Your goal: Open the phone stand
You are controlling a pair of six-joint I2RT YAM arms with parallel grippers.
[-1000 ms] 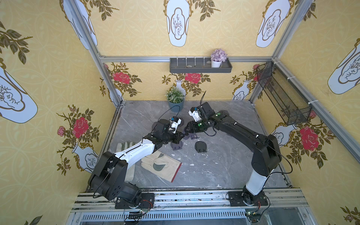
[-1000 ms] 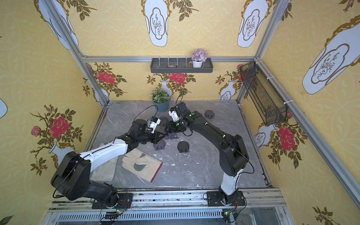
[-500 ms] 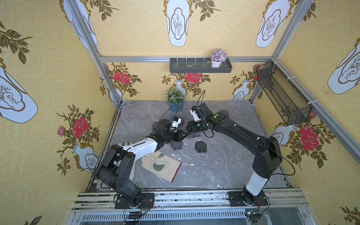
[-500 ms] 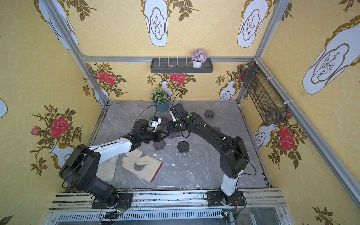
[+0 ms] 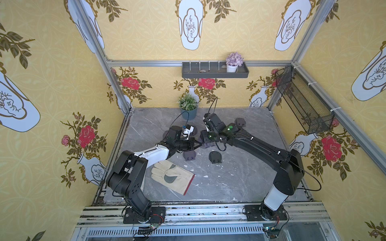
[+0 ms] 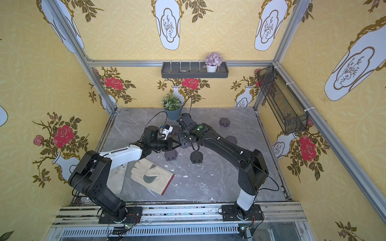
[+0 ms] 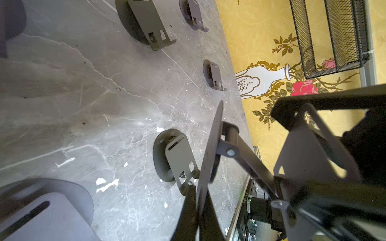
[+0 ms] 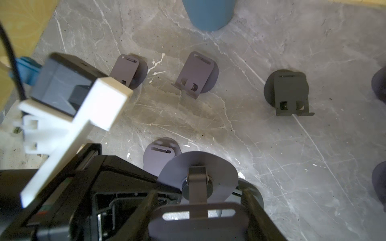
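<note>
The dark grey phone stand (image 5: 205, 144) (image 6: 184, 144) hangs above the middle of the floor between my two grippers. My left gripper (image 5: 199, 144) (image 6: 179, 144) (image 7: 198, 189) is shut on the rim of its thin round base (image 7: 211, 146). My right gripper (image 5: 206, 138) (image 6: 183, 137) (image 8: 200, 193) is shut on its slotted back plate (image 8: 198, 219), one finger on each side edge. The hinge arm (image 7: 244, 154) (image 8: 197, 183) joins base and plate, and the two stand spread apart at an angle.
Several more folded stands lie on the marble floor, e.g. (image 5: 189, 155), (image 5: 215, 157), (image 5: 240, 122), (image 6: 231, 139). A leather glove (image 5: 171, 175) lies at the front left, a second one (image 6: 117, 177) under my left arm. A potted plant (image 5: 188, 107) stands at the back.
My left arm's elbow has drawn back and up toward its base. Both grippers keep their hold on the stand in nearly the same spot; the right wrist shifted slightly toward the back.
</note>
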